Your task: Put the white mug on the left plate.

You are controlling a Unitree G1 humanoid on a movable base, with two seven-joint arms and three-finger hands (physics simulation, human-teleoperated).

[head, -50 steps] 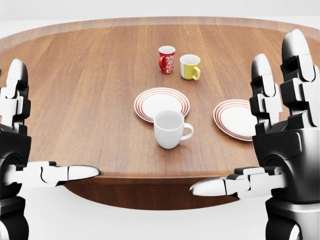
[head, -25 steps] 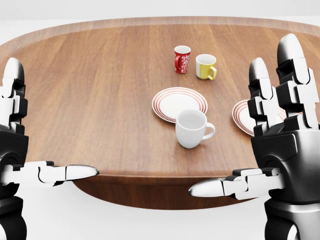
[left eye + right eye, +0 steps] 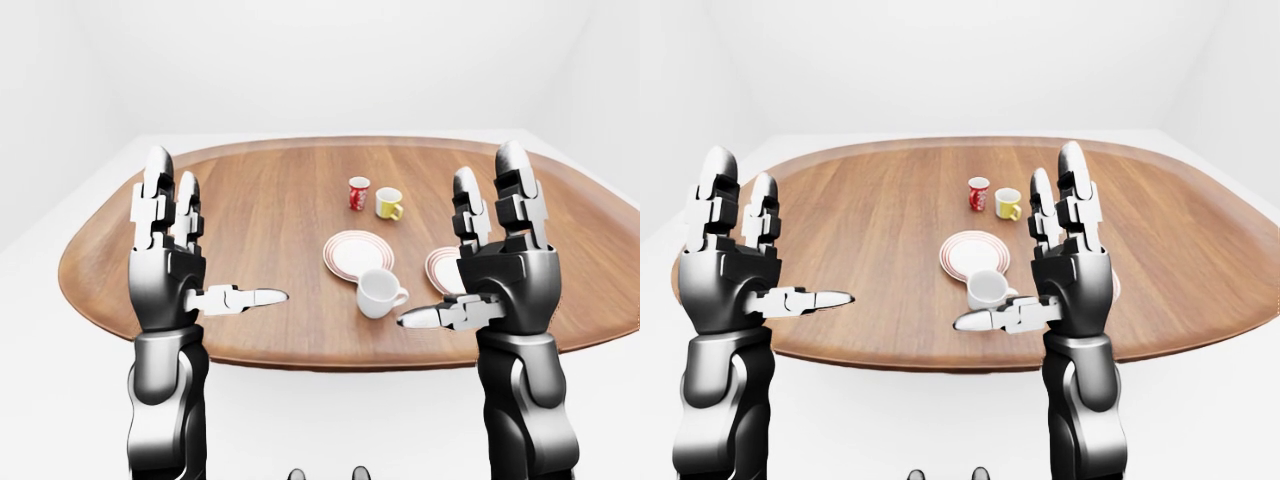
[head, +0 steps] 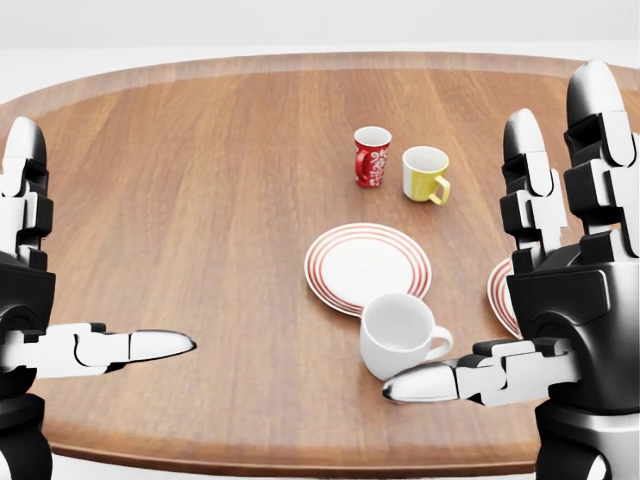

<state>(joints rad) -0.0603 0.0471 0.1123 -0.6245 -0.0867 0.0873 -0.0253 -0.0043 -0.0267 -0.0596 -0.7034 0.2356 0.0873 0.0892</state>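
Note:
The white mug stands upright on the wooden table, handle to the right, just below the left plate in the head view. That plate is white with red rings and nothing is on it. My right hand is open, fingers upright, its thumb tip just below the mug without touching it. My left hand is open and empty, far to the left of the mug.
A second ringed plate lies to the right, mostly hidden behind my right hand. A red patterned mug and a yellow mug stand above the left plate. The table's near edge runs along the bottom of the head view.
The whole picture shifted: the camera came closer to the table, so the mugs and plates sit lower and further right in view. Both hands keep the same open pose.

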